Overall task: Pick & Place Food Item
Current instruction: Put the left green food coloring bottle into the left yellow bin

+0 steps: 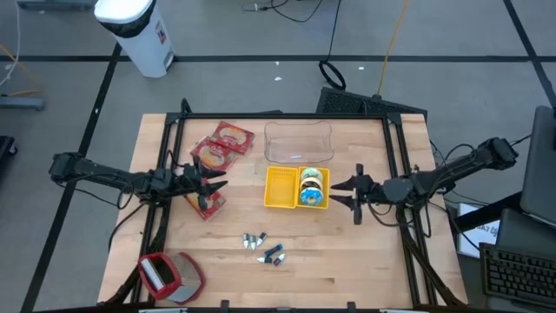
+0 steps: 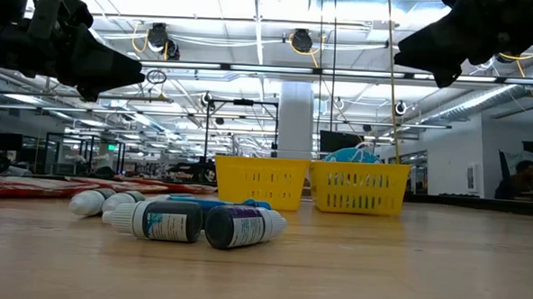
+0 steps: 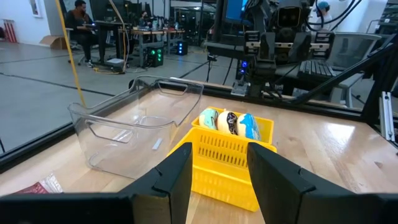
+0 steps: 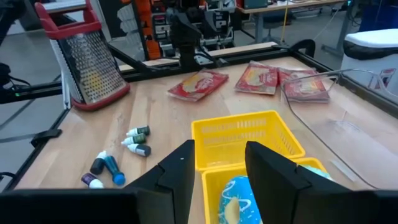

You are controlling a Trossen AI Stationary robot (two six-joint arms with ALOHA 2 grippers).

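Observation:
A yellow two-compartment basket [image 1: 280, 187] stands mid-table. Its right compartment holds iced donuts [image 1: 313, 187], which stand on edge in the left wrist view [image 3: 227, 123]. Three red food packets [image 1: 211, 154] lie flat at the far left, one of them [image 1: 206, 202] under my left arm. My left gripper [image 1: 215, 179] hovers open left of the basket, level, and points at it [image 3: 219, 180]. My right gripper [image 1: 337, 193] hovers open just right of the donuts [image 4: 239, 199]. Both are raised above the table in the low view, and neither has anything between its fingers.
A clear plastic tub [image 1: 298, 143] sits behind the basket. Several small bottles [image 1: 265, 248] lie toward the near edge. A red-framed grater [image 1: 169, 276] lies at the near left corner. Bare wood shows right of the bottles.

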